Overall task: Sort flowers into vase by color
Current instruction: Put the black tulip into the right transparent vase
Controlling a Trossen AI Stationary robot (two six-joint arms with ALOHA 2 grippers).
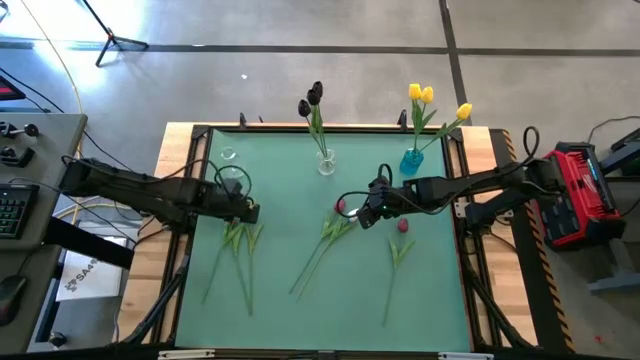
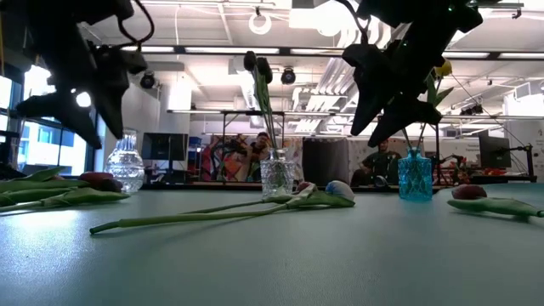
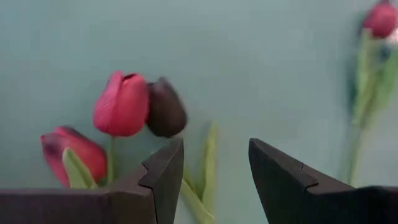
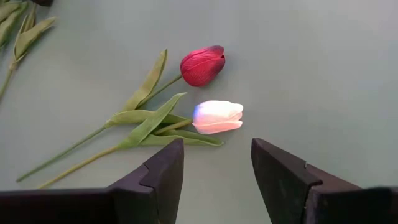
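Note:
My left gripper [image 1: 252,213] [image 3: 214,146] is open above the heads of a bunch lying flat on the mat: two red tulips [image 3: 121,104] [image 3: 71,149] and a dark one [image 3: 165,107]. Their stems [image 1: 240,255] run toward the near edge. My right gripper [image 1: 363,217] [image 4: 217,146] is open, hovering over a red tulip [image 4: 203,65] and a white tulip [image 4: 217,117] that lie side by side mid-table. Another red tulip [image 1: 403,226] lies alone to the right. Black tulips [image 1: 313,98] stand in a clear vase [image 1: 325,162]; yellow tulips [image 1: 422,95] stand in a blue vase [image 1: 411,160].
A round clear vase [image 1: 232,180] [image 2: 126,166] stands at the far left of the green mat [image 1: 300,320], close behind my left gripper. All three vases line the far side. The near half of the mat holds only trailing stems. A wooden frame [image 1: 172,200] borders the table.

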